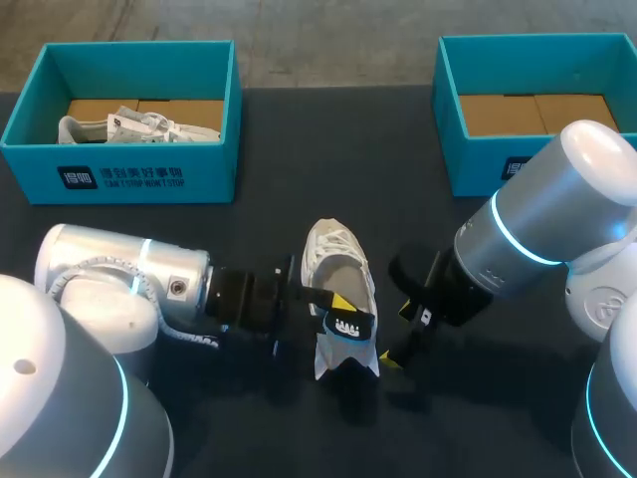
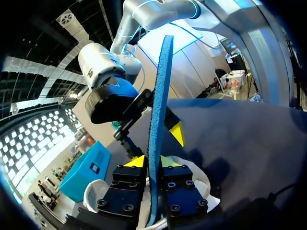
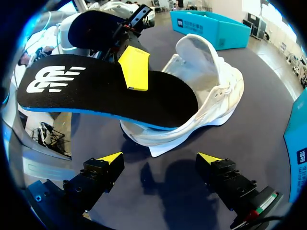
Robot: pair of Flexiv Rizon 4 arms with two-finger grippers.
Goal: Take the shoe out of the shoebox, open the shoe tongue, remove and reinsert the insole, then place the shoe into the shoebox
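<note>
A white shoe [image 1: 336, 261] lies on the dark table, toe toward the far side. Its insole [image 1: 346, 321], black on top and blue underneath, sticks out of the heel opening, its front end still inside the shoe [image 3: 211, 91]. My left gripper [image 2: 152, 162] is shut on the insole [image 2: 156, 143], seen edge-on between its yellow tips. In the right wrist view one left fingertip [image 3: 135, 67] presses on the insole's [image 3: 105, 93] black top. My right gripper [image 3: 160, 158] hangs open just right of the shoe's heel with nothing between its fingers [image 1: 398, 336].
A teal shoebox [image 1: 119, 169] at the back left holds another white shoe [image 1: 139, 124]. A second teal shoebox [image 1: 478, 164] stands at the back right with only cardboard showing inside. Both arms crowd the near half of the table.
</note>
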